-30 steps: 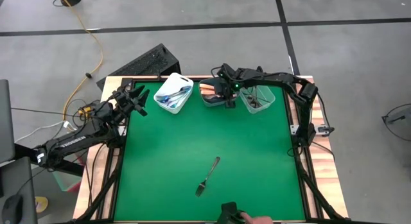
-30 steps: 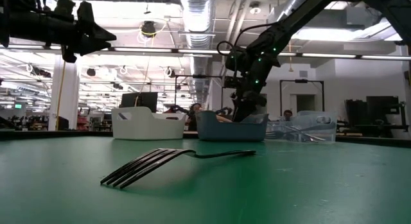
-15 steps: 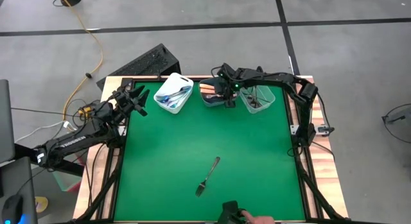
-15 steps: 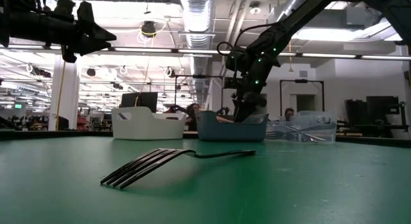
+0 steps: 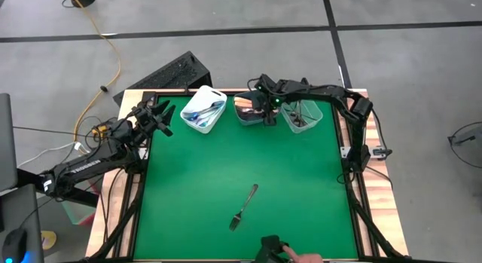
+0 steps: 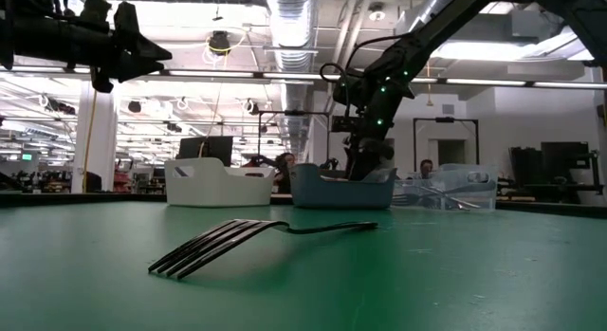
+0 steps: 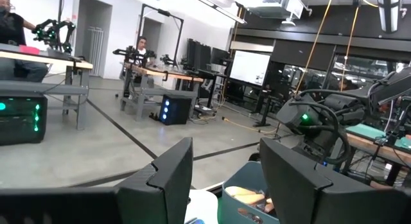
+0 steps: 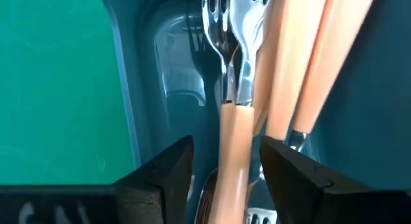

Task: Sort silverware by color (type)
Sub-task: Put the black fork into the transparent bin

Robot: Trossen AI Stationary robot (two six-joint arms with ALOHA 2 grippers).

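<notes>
My right hand [image 5: 265,112] hangs spread over the grey-blue bin [image 5: 247,114], orange-handled forks [image 8: 234,147] lying loose below; left hand [image 5: 162,117], fingers apart, beside the white bin [image 5: 212,121].

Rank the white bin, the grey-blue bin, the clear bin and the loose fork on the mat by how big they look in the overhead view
Largest to smallest in the high view:
1. white bin
2. clear bin, close behind, near a tie
3. grey-blue bin, partly hidden by the right pincer, so unsure
4. fork, thinnest by far
</notes>
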